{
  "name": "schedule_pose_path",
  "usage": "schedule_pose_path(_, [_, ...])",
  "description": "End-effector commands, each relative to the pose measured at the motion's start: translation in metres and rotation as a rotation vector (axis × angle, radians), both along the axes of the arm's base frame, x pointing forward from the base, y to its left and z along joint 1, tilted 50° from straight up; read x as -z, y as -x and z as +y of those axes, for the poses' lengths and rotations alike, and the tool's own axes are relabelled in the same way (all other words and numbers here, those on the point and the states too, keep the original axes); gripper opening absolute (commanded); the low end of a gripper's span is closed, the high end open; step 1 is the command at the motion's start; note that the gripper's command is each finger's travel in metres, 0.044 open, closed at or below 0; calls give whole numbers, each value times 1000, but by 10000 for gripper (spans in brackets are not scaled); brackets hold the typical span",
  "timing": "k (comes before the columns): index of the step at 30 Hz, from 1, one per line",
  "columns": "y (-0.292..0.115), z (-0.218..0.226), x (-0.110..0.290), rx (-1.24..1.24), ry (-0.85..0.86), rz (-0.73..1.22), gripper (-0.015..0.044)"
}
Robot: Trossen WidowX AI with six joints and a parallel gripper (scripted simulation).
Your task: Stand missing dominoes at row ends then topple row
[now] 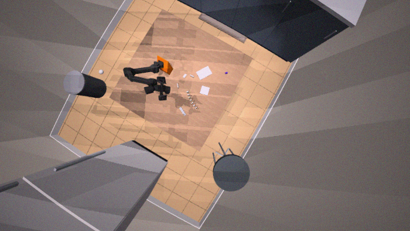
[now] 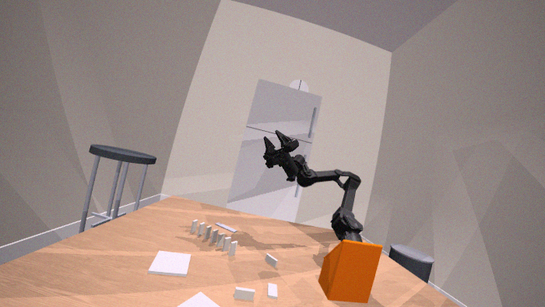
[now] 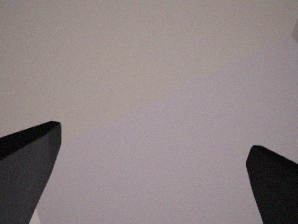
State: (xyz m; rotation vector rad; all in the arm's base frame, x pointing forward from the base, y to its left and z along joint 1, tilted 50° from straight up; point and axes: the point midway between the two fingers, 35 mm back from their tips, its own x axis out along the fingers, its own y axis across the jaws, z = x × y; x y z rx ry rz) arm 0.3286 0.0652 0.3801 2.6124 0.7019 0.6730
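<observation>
A short row of several white dominoes (image 2: 214, 236) (image 1: 191, 100) stands upright near the middle of the wooden table (image 2: 97, 253) (image 1: 164, 123). One loose domino (image 2: 226, 227) (image 1: 182, 111) lies flat beside the row's far end. Another loose domino (image 2: 271, 260) (image 1: 177, 85) lies past the near end. Two more loose dominoes (image 2: 244, 293) (image 2: 272, 291) lie near the front edge. My gripper (image 2: 272, 135) (image 1: 160, 88) (image 3: 158, 145) is open and empty. It is raised high above the table with its fingers pointing upward. The wrist view shows only a plain grey surface between the fingers.
An orange box (image 2: 350, 270) (image 1: 165, 65) stands at the arm's base. Two flat white slabs (image 2: 170, 263) (image 1: 204, 90) (image 1: 204, 72) lie on the table beside the row. A stool (image 2: 122, 153) (image 1: 231, 173) and a dark cylinder (image 2: 412, 259) (image 1: 85, 85) stand off the table.
</observation>
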Motion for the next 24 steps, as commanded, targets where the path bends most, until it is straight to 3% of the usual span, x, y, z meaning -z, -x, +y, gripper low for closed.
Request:
schedule_pose_path(1, [-2, 0, 2, 8, 8, 2, 426])
schedule_pose_path(9, [-69, -3, 97, 267, 482, 122, 440])
schedule_pose_path(24, [-91, -1, 228, 248, 1259, 254, 440])
